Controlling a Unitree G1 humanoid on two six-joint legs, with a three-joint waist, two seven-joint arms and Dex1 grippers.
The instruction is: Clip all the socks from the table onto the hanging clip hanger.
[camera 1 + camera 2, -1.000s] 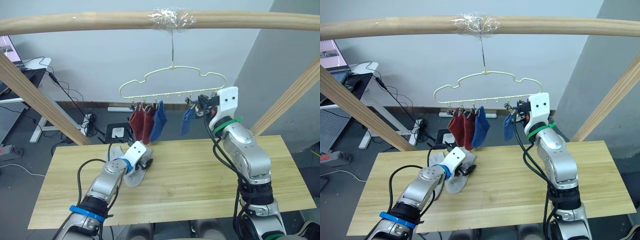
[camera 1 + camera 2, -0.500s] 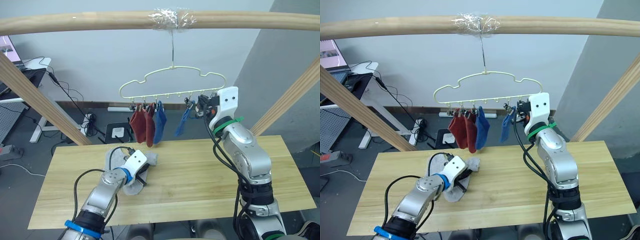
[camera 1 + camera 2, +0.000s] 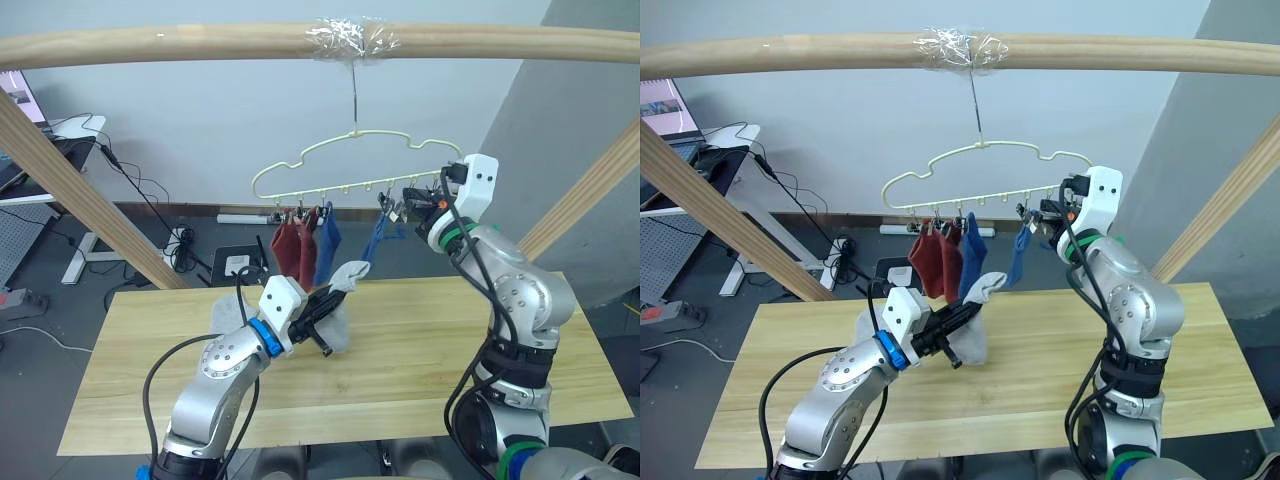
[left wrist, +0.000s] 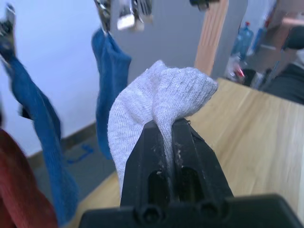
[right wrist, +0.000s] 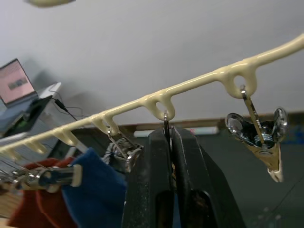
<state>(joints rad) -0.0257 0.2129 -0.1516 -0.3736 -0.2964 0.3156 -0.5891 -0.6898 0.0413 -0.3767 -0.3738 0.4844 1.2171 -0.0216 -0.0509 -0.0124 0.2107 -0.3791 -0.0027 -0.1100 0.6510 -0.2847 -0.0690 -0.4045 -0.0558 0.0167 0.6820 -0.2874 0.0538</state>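
Since a second ago your left gripper (image 3: pixel 327 303) has lifted a light grey knit sock (image 3: pixel 340 295) off the wide yellowish plank table (image 3: pixel 400 350), and the pale yellow wire clip hanger (image 3: pixel 350 165) has tilted up at its right end.
You see the left fingers pinched tight on that sock, just below two rust red socks (image 3: pixel 295 250) and two blue socks (image 3: pixel 328 240); the right gripper (image 5: pixel 170 137) is closed on a metal clip (image 5: pixel 166 124) of the hanger; the second grey sock (image 3: pixel 228 312) lies on the table.
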